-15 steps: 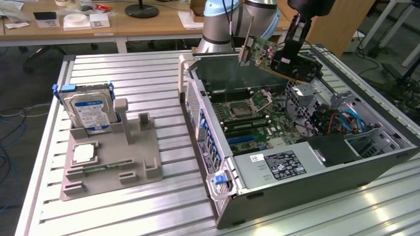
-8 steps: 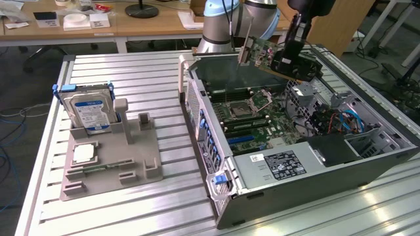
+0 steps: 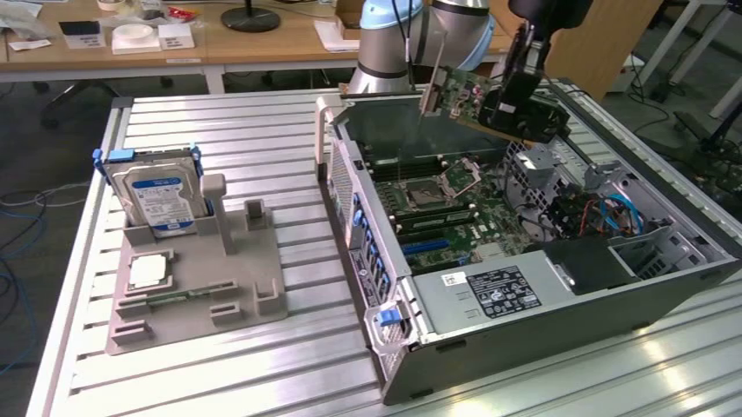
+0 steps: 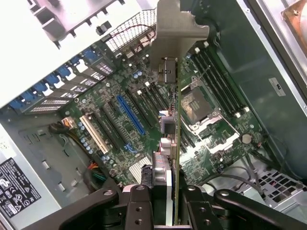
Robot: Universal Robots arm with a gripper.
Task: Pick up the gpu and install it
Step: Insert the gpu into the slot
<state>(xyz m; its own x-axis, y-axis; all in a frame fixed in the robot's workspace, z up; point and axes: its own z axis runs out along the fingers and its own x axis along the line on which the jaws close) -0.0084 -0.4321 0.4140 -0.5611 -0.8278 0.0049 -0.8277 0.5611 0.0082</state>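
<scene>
Above an open computer case [image 3: 649, 287] on a slatted metal bench, the gripper [image 3: 506, 111] pinches the gpu [image 3: 470, 95] at about one o'clock in the exterior view. The card hangs clear of the motherboard [image 3: 464, 217], touching nothing below, green face showing and silver bracket toward the exterior view's left, the side of the case's perforated rear panel [image 3: 347, 208]. From the wrist, the gpu [image 4: 169, 120] runs edge-on out of the gripper [image 4: 168, 211], fingers [image 4: 139, 203] pressed on either face, with a long blue slot [image 4: 130, 115] and a white slot [image 4: 96, 134] on the board just beside its line. Doing this step well looks to be a matter of alignment: the card's lower edge parallel to the chosen slot along its whole length, the bracket squared to the rear panel, the approach straight down rather than tilted, since a skewed card would probably jam or scrape neighbouring parts. The raised lever at the CPU socket [image 3: 423, 193] and the loose cables [image 3: 614, 213] near three o'clock seem the likeliest snags. Well apart at nine o'clock, a blue-labelled hard drive [image 3: 160, 195] stands in a grey fixture [image 3: 197, 295], a CPU chip [image 3: 149, 271] lying flat at eight o'clock.
</scene>
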